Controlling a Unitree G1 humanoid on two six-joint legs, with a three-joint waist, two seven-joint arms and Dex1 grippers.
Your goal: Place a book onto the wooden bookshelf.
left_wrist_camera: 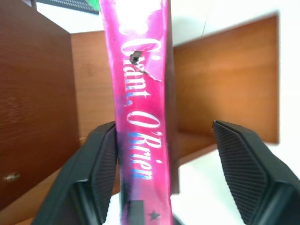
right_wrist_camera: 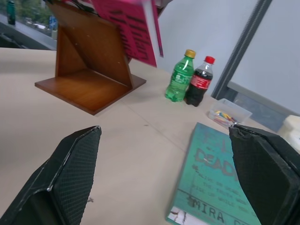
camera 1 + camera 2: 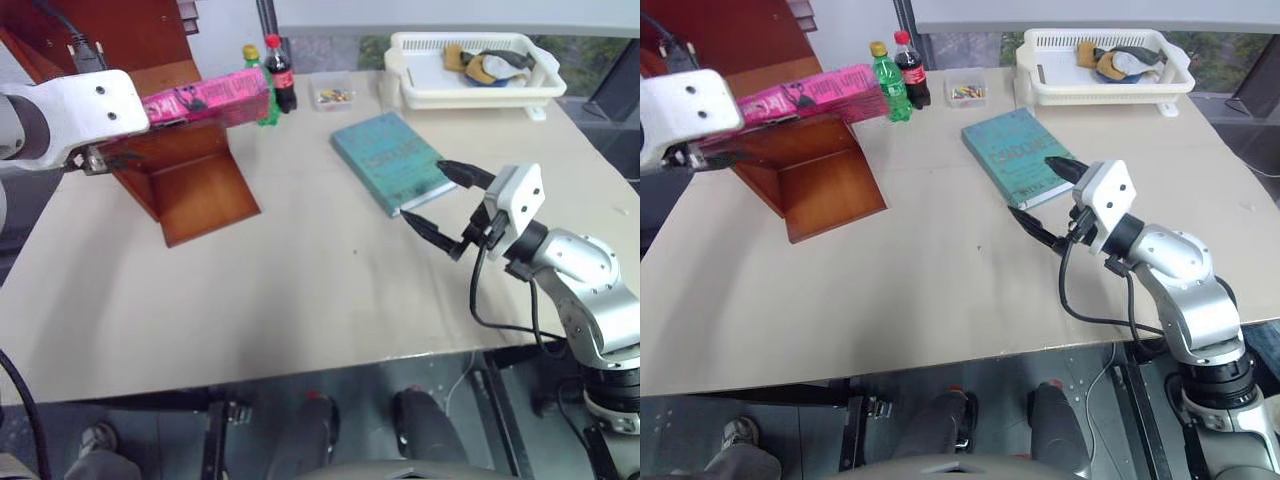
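The bright pink book (image 3: 210, 100) stands on edge in the wooden bookshelf (image 3: 190, 190) at the table's far left, one end jutting out past the shelf's side panel. My left gripper (image 1: 161, 136) is open around the book's (image 1: 140, 117) near end: one finger rests against the cover, the other stands well clear. My right gripper (image 3: 422, 190) is open and hovers over the near edge of a teal-green book (image 3: 385, 155) in the middle of the table, holding nothing.
A green bottle (image 3: 887, 85) and a cola bottle (image 3: 910, 70) stand just behind the shelf. A small clear box (image 3: 332, 95) sits beside them. A white basket (image 3: 410, 70) with cloths stands at the far right. A person's feet show below the table's near edge.
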